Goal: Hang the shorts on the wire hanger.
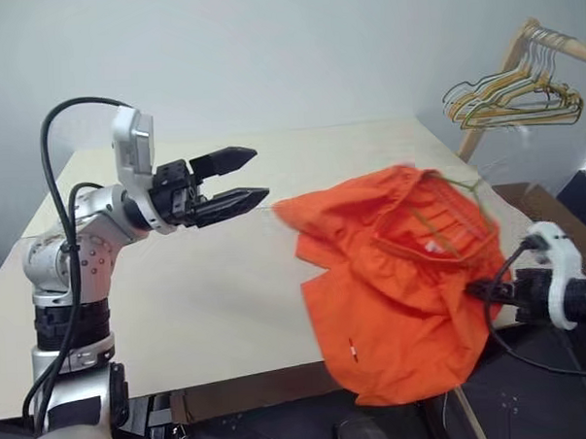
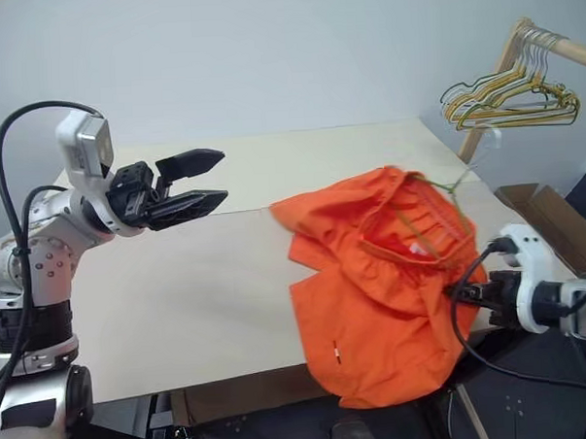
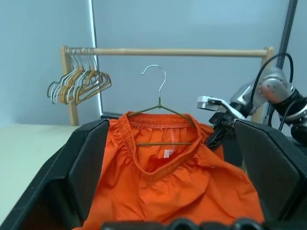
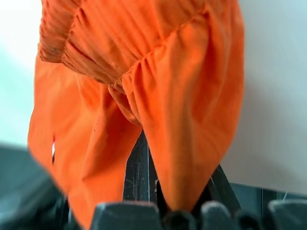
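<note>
Now right pincer (image 2: 462,292) tight on shorts (image 2: 374,303), left pincer (image 2: 199,182) wide, empty.

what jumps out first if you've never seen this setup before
The bright orange fabric shorts dominate, draped over the pale table's right edge with a thin olive-green wire hanger threaded through the waistband. The right gripper is shut on the shorts' side, while the open left gripper hovers left of them. Gold and yellowish wire hangers hang bunched on a wooden rail behind.
</note>
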Action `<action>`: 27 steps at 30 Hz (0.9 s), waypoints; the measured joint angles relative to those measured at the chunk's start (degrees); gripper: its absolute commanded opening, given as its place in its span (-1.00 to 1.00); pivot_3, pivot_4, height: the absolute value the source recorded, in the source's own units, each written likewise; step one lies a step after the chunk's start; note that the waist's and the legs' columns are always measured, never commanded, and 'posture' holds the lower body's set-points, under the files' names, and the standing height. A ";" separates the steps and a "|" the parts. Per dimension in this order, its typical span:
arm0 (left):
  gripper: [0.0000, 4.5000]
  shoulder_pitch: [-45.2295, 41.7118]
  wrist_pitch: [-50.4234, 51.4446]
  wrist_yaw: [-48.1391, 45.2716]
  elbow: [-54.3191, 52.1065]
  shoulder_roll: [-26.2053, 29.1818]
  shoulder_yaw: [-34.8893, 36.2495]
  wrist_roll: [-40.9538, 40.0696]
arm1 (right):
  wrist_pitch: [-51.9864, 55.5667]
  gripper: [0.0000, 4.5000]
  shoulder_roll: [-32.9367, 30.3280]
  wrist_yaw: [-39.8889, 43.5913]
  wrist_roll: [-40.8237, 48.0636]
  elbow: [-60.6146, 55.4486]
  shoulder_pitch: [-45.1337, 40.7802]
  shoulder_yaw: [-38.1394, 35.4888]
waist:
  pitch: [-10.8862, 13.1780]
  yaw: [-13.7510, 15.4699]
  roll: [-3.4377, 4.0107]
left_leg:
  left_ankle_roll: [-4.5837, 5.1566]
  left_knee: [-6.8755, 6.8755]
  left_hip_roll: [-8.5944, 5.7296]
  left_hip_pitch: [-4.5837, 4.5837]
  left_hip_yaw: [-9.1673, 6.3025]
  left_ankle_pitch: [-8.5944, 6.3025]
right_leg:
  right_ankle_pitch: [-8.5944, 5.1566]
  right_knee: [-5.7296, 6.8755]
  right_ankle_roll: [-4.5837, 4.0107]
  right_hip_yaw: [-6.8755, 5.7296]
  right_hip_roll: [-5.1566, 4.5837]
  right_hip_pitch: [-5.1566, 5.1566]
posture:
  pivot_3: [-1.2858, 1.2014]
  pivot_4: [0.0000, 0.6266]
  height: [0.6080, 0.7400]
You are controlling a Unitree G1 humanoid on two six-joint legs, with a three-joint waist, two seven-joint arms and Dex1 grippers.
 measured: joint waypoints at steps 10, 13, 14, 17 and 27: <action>1.00 -2.12 -0.22 -0.78 1.04 -0.66 -1.10 -0.15 | 0.00 -1.00 6.30 -37.05 12.62 11.70 -9.02 -11.02 | -0.02 -2.43 0.03 | -0.01 -0.12 -0.01 0.00 -0.01 0.02 | 0.00 -0.03 0.00 0.05 0.00 0.00 | -0.18 -1.00 1.00; 1.00 -2.11 -0.11 -0.63 1.01 -0.70 -1.03 -1.01 | 0.00 -1.00 8.80 -49.57 14.61 13.92 -12.90 -13.99 | -0.02 -2.89 0.07 | -0.02 -0.14 -0.01 0.00 -0.01 0.02 | 0.00 -0.03 0.00 0.08 0.00 -0.01 | -0.18 -1.00 1.00; 1.00 -2.10 -0.09 -0.48 0.91 -0.70 -1.00 -1.40 | 0.00 -1.00 9.38 -52.98 14.94 14.51 -14.27 -14.84 | -0.02 -2.97 0.08 | -0.02 -0.14 0.00 0.00 -0.01 0.02 | 0.00 -0.02 0.00 0.08 0.00 -0.01 | -0.17 -1.00 1.00; 1.00 -2.03 -0.02 0.16 0.52 -0.71 -0.87 -2.30 | 0.00 -1.00 10.37 -62.42 15.26 15.89 -18.81 -17.37 | -0.02 -3.26 0.11 | -0.02 -0.15 -0.01 -0.01 -0.01 0.02 | 0.00 -0.03 0.00 0.09 0.00 -0.02 | -0.17 -1.00 1.00; 1.00 -1.87 0.09 2.74 -0.77 -1.01 -0.48 -4.53 | 0.00 -1.00 13.82 -77.61 4.38 20.24 -35.86 -28.86 | -0.03 -3.48 0.25 | -0.02 -0.17 -0.01 -0.02 -0.01 0.02 | 0.00 -0.07 0.01 0.10 -0.01 -0.02 | -0.17 -1.00 1.00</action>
